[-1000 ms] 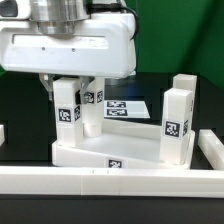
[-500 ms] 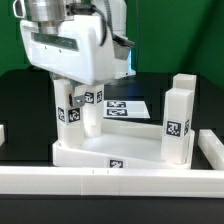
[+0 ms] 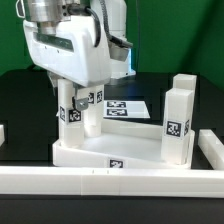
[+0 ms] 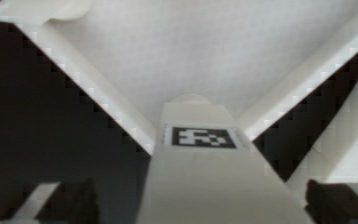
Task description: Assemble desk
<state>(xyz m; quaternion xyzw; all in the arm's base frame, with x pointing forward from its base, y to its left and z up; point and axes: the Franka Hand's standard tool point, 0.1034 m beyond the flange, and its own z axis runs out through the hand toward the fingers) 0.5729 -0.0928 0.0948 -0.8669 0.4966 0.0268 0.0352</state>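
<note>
White desk slab point(image 3: 110, 155) carries 4 upright legs point(image 3: 177, 120); gripper point(image 3: 78, 92) fingers stand apart astride one.

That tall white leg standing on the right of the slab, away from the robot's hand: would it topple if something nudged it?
Possibly. The leg is tall for its narrow square base, so a push near its top could tip it, unless it is already fixed into the desk slab, which I cannot tell. It looks like stiff plastic, unlikely to bend. Flat sides mean it would not roll.

Chunky glossy white claw point(image 3: 72, 92) housing with rounded edges, silver-grey metal cylinder on top, maybe dark cabling behind it at 1 o'clock.
</note>
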